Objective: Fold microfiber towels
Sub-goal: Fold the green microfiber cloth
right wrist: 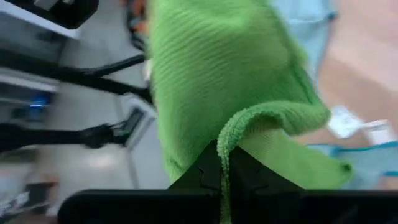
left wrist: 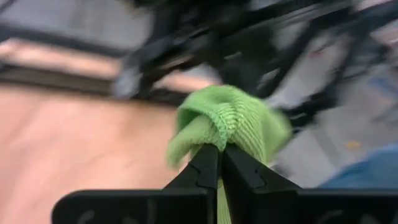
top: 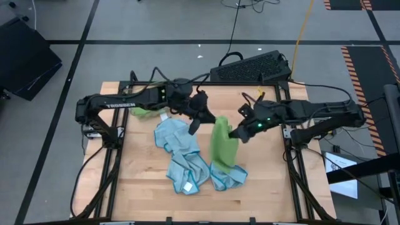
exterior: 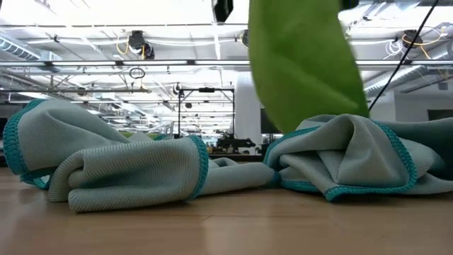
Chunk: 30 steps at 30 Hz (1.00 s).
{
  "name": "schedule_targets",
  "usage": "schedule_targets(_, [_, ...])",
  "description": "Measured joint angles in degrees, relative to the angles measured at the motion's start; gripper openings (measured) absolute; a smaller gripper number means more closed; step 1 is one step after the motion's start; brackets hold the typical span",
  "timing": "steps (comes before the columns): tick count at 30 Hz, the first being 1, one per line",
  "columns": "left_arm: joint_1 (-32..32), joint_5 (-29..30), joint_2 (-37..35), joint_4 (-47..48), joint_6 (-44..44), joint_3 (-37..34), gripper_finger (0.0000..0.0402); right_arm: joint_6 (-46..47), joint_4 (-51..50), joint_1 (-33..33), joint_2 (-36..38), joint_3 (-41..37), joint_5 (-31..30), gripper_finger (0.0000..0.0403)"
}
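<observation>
- High view: a lime green towel [top: 223, 142] hangs between both arms over the middle of the wooden surface [top: 144, 187], its long axis running down from the held top edge toward the surface.
- Left gripper [top: 195, 122] is clamped on one top corner; the left wrist view shows its fingers [left wrist: 205, 171] pinched together on green cloth.
- Right gripper [top: 238, 132] is clamped on the opposite corner, its jaws together on the hem.
- Light blue towels [top: 178, 153] lie crumpled beneath and beside the hanging one; another green towel [top: 145, 112] sits under the left arm.
- The towel lies between the grippers, neither arm clearly nearer; laying it flat likely needs a clear patch of surface.
</observation>
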<state>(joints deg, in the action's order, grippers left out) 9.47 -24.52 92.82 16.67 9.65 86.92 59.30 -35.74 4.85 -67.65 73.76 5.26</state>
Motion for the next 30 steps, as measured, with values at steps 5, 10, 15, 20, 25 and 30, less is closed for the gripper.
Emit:
schedule_targets(5, [3.88,13.84,0.87,11.86,-6.21,-0.04,0.0007,-4.89,-3.92,-5.34,-3.42,0.0,-4.61,0.0])
schedule_targets(10, [7.95,19.25,4.85,14.07,-14.67,-0.14,0.002,-15.47,-4.77,-14.75,-6.6,-1.93,-6.42,0.0])
schedule_targets(15, [11.77,25.66,9.98,11.04,-14.58,-0.1,0.0006,-29.89,-3.46,-27.49,-8.34,-5.22,-3.59,0.0])
schedule_targets(20, [15.71,27.98,12.8,2.1,-8.54,-0.09,0.0016,-40.86,3.45,-41.23,-8.46,-9.32,2.62,0.0])
schedule_targets(25, [18.06,26.16,14.98,-0.93,-5.7,-0.09,0.0014,-42.86,9.86,-48.51,-8.74,-16.73,12.35,0.0])
schedule_targets(30, [18.25,24.12,16.06,1.46,-4.68,-0.09,0.0009,-42.92,16.62,-49.7,-8.6,-23.73,17.51,0.0])
